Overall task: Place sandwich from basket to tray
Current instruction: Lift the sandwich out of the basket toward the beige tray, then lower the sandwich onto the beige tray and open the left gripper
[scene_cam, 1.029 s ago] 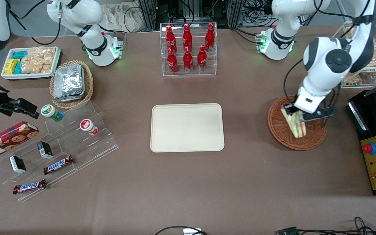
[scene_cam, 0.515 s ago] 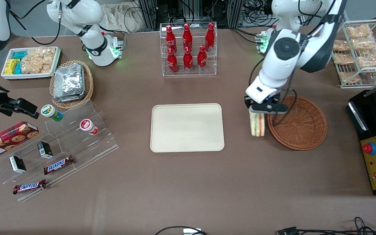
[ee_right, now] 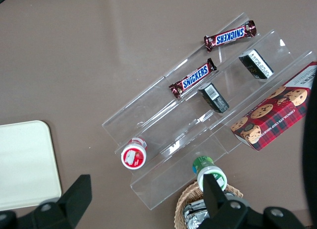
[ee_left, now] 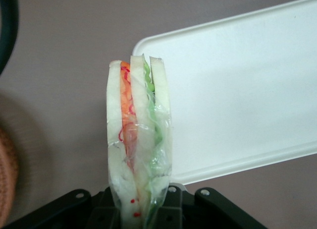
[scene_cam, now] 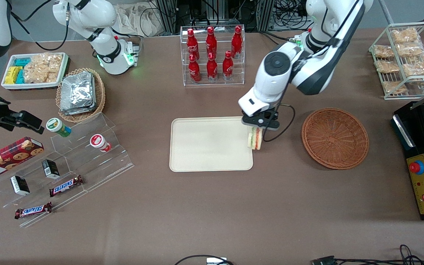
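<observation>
Above the edge of the tray (scene_cam: pixel 208 147) that faces the basket (scene_cam: pixel 335 138), the gripper (scene_cam: pixel 258 127) is held, and the sandwich (scene_cam: pixel 255 139) is clamped between its fingers and hangs below it. The sandwich is carried upright with its filling edge turned up, over the tray's rim, partly above the tray and partly above the brown table (scene_cam: pixel 212 213). Whether the sandwich touches the tray cannot be told from the front view. From the wrist camera the sandwich (ee_left: pixel 138 144) is seen end on: three pale slices of bread with an orange-red layer and a green layer between them, all under clear wrap, its gripped end hidden between the black fingers (ee_left: pixel 203 209). A rounded corner of the tray (ee_left: pixel 237 90) lies just beside the sandwich in that view, with bare table next to it. The tray's surface carries nothing. The basket stands on the table well apart from the tray, toward the working arm's end, and nothing lies in it. An acrylic rack of red bottles (scene_cam: pixel 212 55) stands farther from the front camera than the tray. A tan wicker basket of foil packets (scene_cam: pixel 80 94) and a stepped acrylic stand (scene_cam: pixel 72 165) with chocolate bars (scene_cam: pixel 66 185) lie toward the parked arm's end of the table.
</observation>
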You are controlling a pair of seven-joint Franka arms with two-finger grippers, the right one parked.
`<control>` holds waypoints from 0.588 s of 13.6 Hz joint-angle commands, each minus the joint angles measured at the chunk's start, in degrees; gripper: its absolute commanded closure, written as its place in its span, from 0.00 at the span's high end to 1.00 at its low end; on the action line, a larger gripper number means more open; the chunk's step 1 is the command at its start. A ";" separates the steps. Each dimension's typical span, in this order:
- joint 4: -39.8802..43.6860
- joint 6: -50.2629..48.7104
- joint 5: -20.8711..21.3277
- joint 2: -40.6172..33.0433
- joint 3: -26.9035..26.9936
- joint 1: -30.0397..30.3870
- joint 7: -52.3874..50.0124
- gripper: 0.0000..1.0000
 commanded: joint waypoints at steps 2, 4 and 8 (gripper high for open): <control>7.24 0.27 7.98 11.74 0.12 -4.98 -8.93 0.19; 8.47 1.85 10.37 16.31 0.12 -6.12 -12.54 0.19; 8.74 1.95 12.66 20.46 0.30 -7.35 -13.26 0.19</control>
